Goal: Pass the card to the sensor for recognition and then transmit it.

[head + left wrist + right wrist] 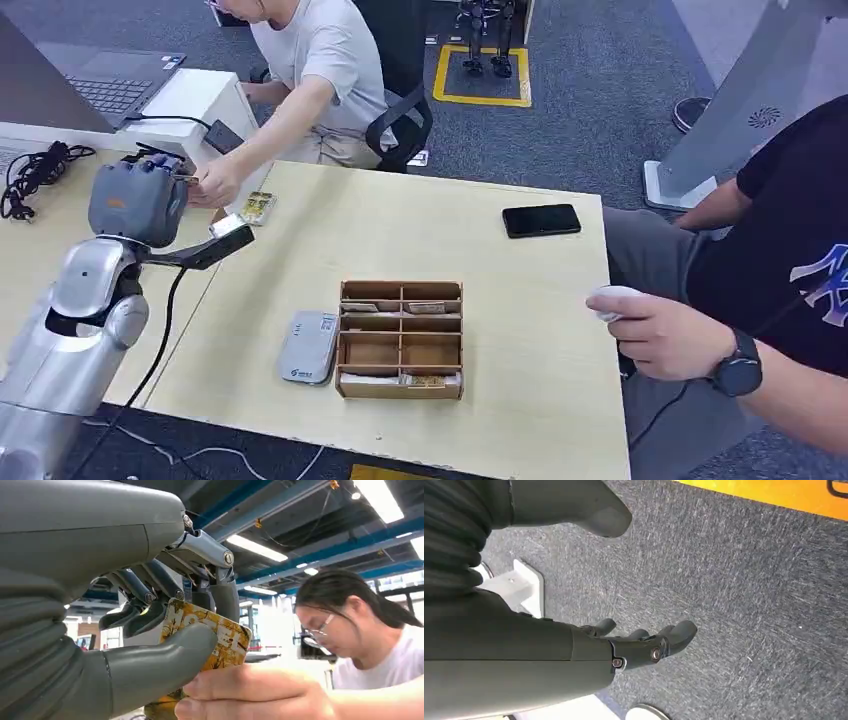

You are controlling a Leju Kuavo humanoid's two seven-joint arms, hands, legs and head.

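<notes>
Two hands on card, table corner

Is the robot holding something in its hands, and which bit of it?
The left hand pinches a yellow card near one end, between thumb and fingers. A person's hand grips the same card beside the thumb. The right hand holds nothing.

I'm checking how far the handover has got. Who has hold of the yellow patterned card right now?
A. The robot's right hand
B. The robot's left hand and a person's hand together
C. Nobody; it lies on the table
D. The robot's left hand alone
B: in the left wrist view the left hand pinches the yellow patterned card while the person's hand grips its lower part.
</notes>
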